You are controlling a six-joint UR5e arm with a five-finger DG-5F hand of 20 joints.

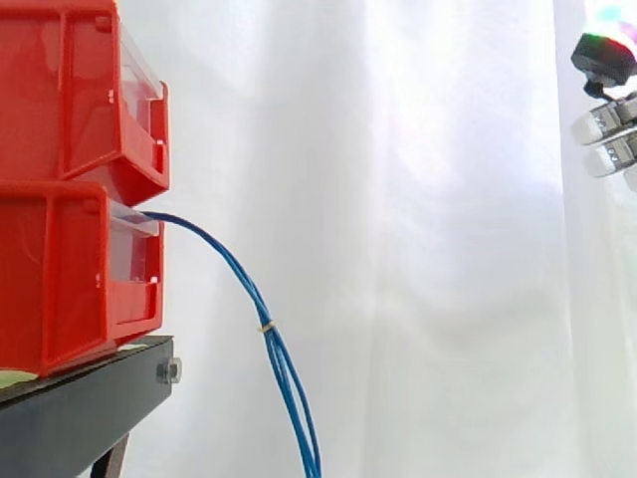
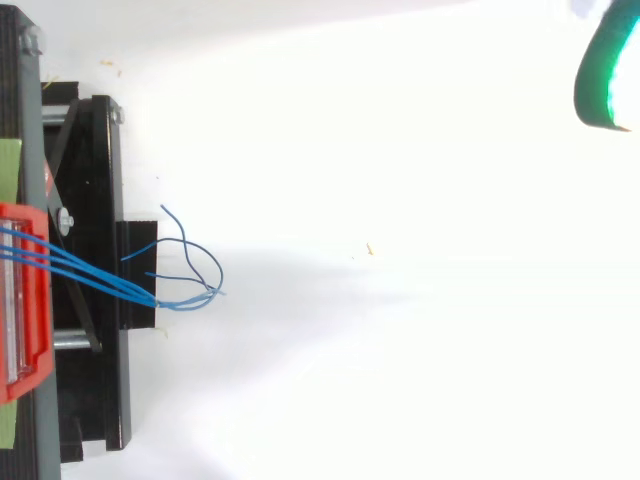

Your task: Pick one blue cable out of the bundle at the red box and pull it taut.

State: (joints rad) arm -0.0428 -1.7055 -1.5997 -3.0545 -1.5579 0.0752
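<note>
A bundle of thin blue cables (image 1: 251, 291) comes out of the lower red bin (image 1: 60, 279), droops down and right, and leaves the side view at the bottom edge. A small yellowish tie (image 1: 266, 326) binds it partway down. From above, the cables (image 2: 90, 272) run from the red bin (image 2: 25, 345) over the black stand, and their loose ends (image 2: 190, 262) splay out in curls. My hand (image 1: 604, 60) sits at the upper right edge, far from the cables, open and holding nothing. Its green-glowing light (image 2: 597, 80) shows in the top view's upper right corner.
A second red bin (image 1: 70, 90) is stacked on the lower one. Both rest on the black stand (image 1: 80, 408), which also shows from above (image 2: 95, 200). A white curtain hangs behind, with white floor between the stand and my hand.
</note>
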